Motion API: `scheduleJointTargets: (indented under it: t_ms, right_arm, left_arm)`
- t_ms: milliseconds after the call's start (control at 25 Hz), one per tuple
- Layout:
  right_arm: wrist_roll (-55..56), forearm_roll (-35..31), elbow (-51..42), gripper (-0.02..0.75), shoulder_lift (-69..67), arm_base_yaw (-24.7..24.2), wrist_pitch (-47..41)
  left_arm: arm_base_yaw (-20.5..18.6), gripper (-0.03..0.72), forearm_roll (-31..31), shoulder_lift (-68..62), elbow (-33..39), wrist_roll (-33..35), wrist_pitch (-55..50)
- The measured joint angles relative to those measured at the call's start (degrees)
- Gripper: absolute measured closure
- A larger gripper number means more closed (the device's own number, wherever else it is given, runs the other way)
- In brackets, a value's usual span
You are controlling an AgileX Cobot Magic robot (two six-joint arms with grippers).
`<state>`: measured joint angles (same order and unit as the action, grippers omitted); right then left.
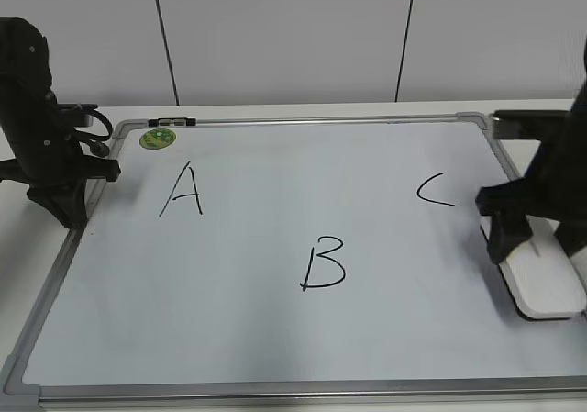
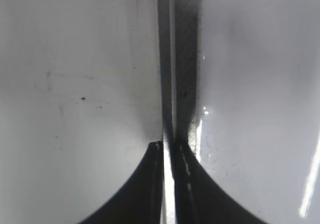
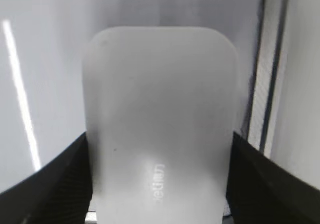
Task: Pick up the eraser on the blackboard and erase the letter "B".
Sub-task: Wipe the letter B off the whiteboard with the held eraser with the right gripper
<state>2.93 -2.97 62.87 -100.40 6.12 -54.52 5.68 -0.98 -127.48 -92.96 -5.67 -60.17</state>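
Note:
The white eraser [image 1: 546,288] lies flat on the blackboard [image 1: 229,339] by its right frame. In the right wrist view the eraser [image 3: 160,109] fills the middle, and my right gripper [image 3: 160,141] has a finger pressed on each long side. In the exterior view my right gripper [image 1: 537,247] sits low over the eraser's far end. The black letter "B" [image 1: 324,263] is at the board's centre, well left of the eraser. My left gripper [image 1: 69,215] is shut and empty over the board's left frame [image 2: 167,59].
A black "A" [image 1: 183,192] is at the upper left of the board and a black "C" [image 1: 436,190] at the upper right. A green sticker [image 1: 157,138] and a small black-and-white clip [image 1: 171,121] sit at the top left corner. The board's right frame [image 3: 265,84] runs beside the eraser.

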Motion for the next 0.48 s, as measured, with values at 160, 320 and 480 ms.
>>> scheduleJointTargets:
  t_ms: [160, 320, 480]
  right_arm:
    - [0.0, -0.1, 5.63, 0.207, -0.67, 4.03, -2.84]
    - [0.0, -0.21, 12.85, 0.207, -5.46, 7.85, -7.87]
    - [0.0, -0.33, 19.44, 0.207, -10.53, 10.57, -11.21]
  left_arm:
    - [0.0, 0.669, 0.0, 0.0, 0.0, 0.0, 0.0]
    - [0.0, 0.669, 0.0, 0.0, 0.0, 0.0, 0.0]
    - [0.0, 0.669, 0.0, 0.0, 0.0, 0.0, 0.0]
